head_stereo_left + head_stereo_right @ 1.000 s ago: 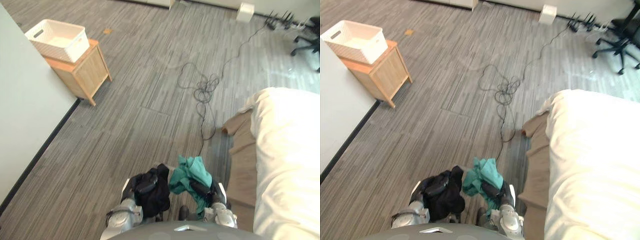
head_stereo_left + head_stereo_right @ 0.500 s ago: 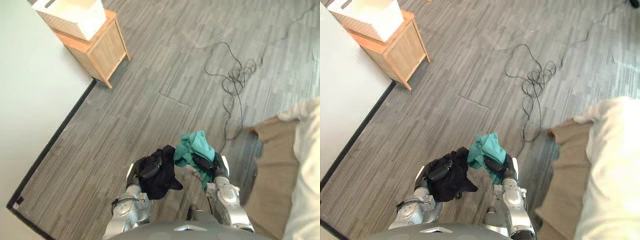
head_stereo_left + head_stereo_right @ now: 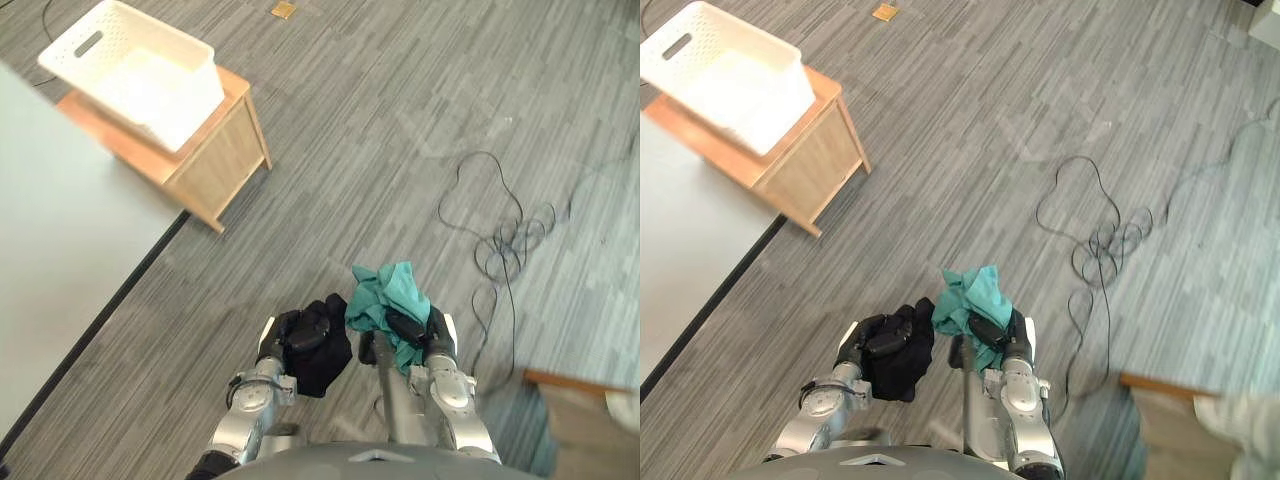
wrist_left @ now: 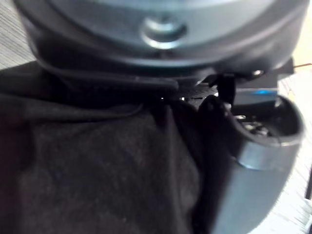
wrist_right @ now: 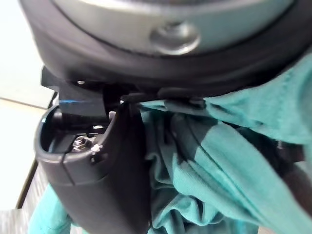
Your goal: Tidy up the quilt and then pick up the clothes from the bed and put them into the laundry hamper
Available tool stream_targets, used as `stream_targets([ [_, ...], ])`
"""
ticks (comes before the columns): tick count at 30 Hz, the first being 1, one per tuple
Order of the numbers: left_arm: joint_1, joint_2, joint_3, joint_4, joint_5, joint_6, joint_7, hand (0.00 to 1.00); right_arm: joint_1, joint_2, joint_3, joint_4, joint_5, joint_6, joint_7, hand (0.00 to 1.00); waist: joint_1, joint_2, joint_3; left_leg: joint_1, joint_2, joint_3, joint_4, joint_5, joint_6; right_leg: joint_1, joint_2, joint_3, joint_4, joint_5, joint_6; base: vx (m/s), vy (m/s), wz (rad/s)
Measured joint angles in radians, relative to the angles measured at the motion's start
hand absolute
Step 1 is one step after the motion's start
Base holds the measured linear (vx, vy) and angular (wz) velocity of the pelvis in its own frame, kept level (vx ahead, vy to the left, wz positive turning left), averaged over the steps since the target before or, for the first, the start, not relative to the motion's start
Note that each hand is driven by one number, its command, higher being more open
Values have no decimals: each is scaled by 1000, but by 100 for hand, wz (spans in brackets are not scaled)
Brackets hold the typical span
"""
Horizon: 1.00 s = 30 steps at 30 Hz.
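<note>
— Left eye view: the left hand (image 3: pixel 300 335) was curled round the black garment (image 3: pixel 326 366), and the right hand (image 3: pixel 407 326) was clenched on the teal garment (image 3: pixel 385 290), both over the floor.
— Light, limp cloth that seemed apt to sag and slip, so the bunched middle looked the safest hold. The white hamper (image 3: pixel 198 96) sat well apart on its cabinet (image 3: pixel 228 165).

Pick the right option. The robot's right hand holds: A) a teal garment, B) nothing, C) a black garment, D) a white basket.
A: the right hand is curled round the teal garment, while the left hand grips the black garment.
</note>
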State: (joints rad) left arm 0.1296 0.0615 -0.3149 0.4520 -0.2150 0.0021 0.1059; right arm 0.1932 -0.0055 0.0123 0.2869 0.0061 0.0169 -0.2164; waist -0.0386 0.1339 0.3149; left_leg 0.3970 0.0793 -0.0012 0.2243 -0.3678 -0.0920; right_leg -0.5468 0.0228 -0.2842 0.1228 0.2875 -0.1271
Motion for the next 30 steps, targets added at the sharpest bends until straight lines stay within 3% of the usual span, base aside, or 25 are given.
stream_targets([
  [1, -32, -13, 16, 22, 1, 2, 1, 0, -45, -1, -4, 17, -3, 17, -9, 0, 21, 17, 12, -57, 8, 5, 139, 116, -80, -12, 36, 39, 76, -53, -9, 969, -281, -54],
  [2, -36, -16, 16, 21, 0, 2, 2, 0, -58, 0, -4, 22, -5, 24, -12, 0, 21, 15, 14, -101, 16, -3, 224, 110, -77, 0, 35, 56, 94, -76, -16, 874, -288, -21],
  [3, -35, -20, 13, 19, 0, 0, -3, 0, -47, 3, -12, 24, -25, 29, -14, 0, 9, 14, 14, -169, 45, -2, 376, 66, -32, 84, 24, 65, 101, -136, 9, 802, -291, 32],
  [4, -11, -31, 14, 7, -6, -6, -7, 0, -22, 5, -7, 26, -38, 30, -13, 0, 13, 7, 23, -212, 78, -2, 543, 73, -2, 213, 17, 58, 98, -204, 25, 745, -286, 48],
  [6, 38, -36, 16, -34, -19, -34, -9, 0, -11, 0, 19, 20, -41, 20, -11, 0, 16, 4, 20, -321, 127, -3, 767, 111, 1, 348, 20, 55, 81, -289, 32, 638, -220, 11],
  [8, 61, -38, 16, -72, -28, -46, -18, 0, -45, -17, 36, 20, -42, 14, -14, 0, 61, 30, 19, -558, 185, -7, 1000, 117, 32, 484, 58, 94, 44, -355, 51, 695, -96, -43],
  [10, 67, -48, 17, -71, -28, -43, -21, 0, -89, -39, 41, 32, -42, 14, -15, 0, 98, 39, 24, -738, 164, -2, 1007, 85, 37, 581, 48, 142, -10, -382, 81, 637, 66, -56],
  [11, 67, -49, 17, -71, -28, -42, -20, 0, -98, -40, 40, 35, -42, 16, -16, 0, 102, 35, 28, -769, 145, 7, 972, 75, 36, 607, 36, 152, -23, -390, 92, 626, 148, -35],
  [13, 68, -50, 18, -89, -27, -51, -22, 0, -111, -38, 38, 44, -42, 17, -27, 0, 110, 5, 47, -814, 71, 60, 712, 72, 34, 692, -31, 158, -50, -434, 139, 692, 201, -3],
  [14, 65, -56, 17, -93, -27, -49, -23, 0, -111, -40, 36, 57, -42, 17, -30, 0, 118, -23, 41, -827, 23, 117, 432, 131, 48, 737, -84, 156, -61, -481, 180, 722, 213, 7],
  [15, 70, -57, 17, -92, -27, -48, -23, 0, -109, -40, 35, 70, -45, 16, -30, 0, 122, -20, 28, -822, 12, 139, 285, 262, 83, 760, -98, 155, -61, -513, 202, 723, 197, 2],
  [16, 67, -56, 16, -87, -21, -42, -23, 0, -110, -35, 34, 94, -65, 17, -34, 0, 133, -43, 32, -801, -8, 168, 287, 271, 147, 781, -116, 168, -59, -532, 217, 611, 134, 13],
  [17, 52, -55, 20, -69, -16, -31, -17, 0, -110, -27, 35, 126, -88, 28, -35, 0, 136, -91, 18, -794, -62, 176, 304, 213, 154, 790, -168, 181, -38, -531, 219, 770, 169, 31],
  [18, 51, -64, 26, -68, -15, -23, -14, 0, -107, -26, 35, 143, -121, 30, -23, 0, 138, -93, 17, -778, -83, 169, 336, 163, 194, 759, -186, 188, 102, -530, 233, 779, 177, 41],
  [19, 48, -63, 23, -63, -21, -21, -14, 0, -105, -25, 33, 147, -122, 36, -20, 0, 140, -98, 20, -750, -98, 166, 326, 144, 200, 721, -200, 198, 216, -527, 245, 758, 188, 45],
  [20, 46, -54, 14, -50, -24, -17, -13, 0, -93, -13, 29, 150, -134, 38, -13, 0, 132, -105, 24, -673, -130, 149, 280, 118, 208, 617, -213, 248, 498, -483, 329, 733, 149, 55],
  [21, 44, -46, 9, -47, -27, -9, -7, 0, -77, 3, 30, 151, -154, 38, -5, 0, 102, -110, 28, -571, -158, 119, 218, 110, 216, 532, -186, 299, 740, -486, 325, 865, 109, 65],
  [22, 50, -42, 6, -46, -27, -5, -3, 0, -65, 10, 31, 149, -155, 38, -2, 0, 84, -106, 28, -517, -162, 100, 183, 109, 217, 502, -170, 306, 818, -494, 311, 856, 21, 79],
  [24, 64, -20, -29, -46, -28, -5, -1, 0, 0, 24, 39, 104, -155, 35, -1, 0, 47, -92, 27, -319, -157, 25, 59, 109, 217, 407, -127, 245, 880, -527, 253, 763, -66, 82],
  [25, 61, -17, -34, -47, -31, -6, -2, 0, 15, 25, 40, 91, -155, 35, -1, 0, 43, -94, 25, -289, -155, 13, 42, 109, 217, 377, -129, 228, 860, -537, 237, 663, -149, 81],
  [26, 51, -15, -38, -49, -60, -7, -3, 0, 26, 25, 39, 69, -155, 33, -2, 0, 32, -95, 23, -253, -145, -21, 29, 100, 202, 300, -130, 208, 794, -558, 200, 510, -155, 72],
  [27, 34, -14, -45, -49, -67, -7, -4, 0, 25, 22, 37, 56, -155, 33, -5, 0, 26, -92, 24, -237, -132, -43, 24, 88, 180, 241, -127, 201, 724, -564, 190, 629, -230, 89],
  [28, 14, -14, -56, -49, -67, -7, -5, 0, 19, 15, 35, 37, -155, 32, -8, 0, 21, -78, 26, -215, -103, -79, 24, 60, 131, 183, -120, 201, 586, -559, 189, 631, -284, 71],
  [29, 6, -14, -62, -48, -67, -7, -6, 0, 15, 11, 33, 28, -155, 32, -8, 0, 19, -70, 28, -199, -85, -90, 24, 44, 102, 161, -117, 204, 499, -546, 198, 788, -400, 79],
  [30, 2, -14, -72, -46, -67, -6, -13, 0, 9, 5, 27, 18, -154, 32, -8, 0, 20, -51, 35, -148, -36, -109, 24, 8, 38, 139, -110, 223, 263, -440, 195, 684, -389, 62],
])
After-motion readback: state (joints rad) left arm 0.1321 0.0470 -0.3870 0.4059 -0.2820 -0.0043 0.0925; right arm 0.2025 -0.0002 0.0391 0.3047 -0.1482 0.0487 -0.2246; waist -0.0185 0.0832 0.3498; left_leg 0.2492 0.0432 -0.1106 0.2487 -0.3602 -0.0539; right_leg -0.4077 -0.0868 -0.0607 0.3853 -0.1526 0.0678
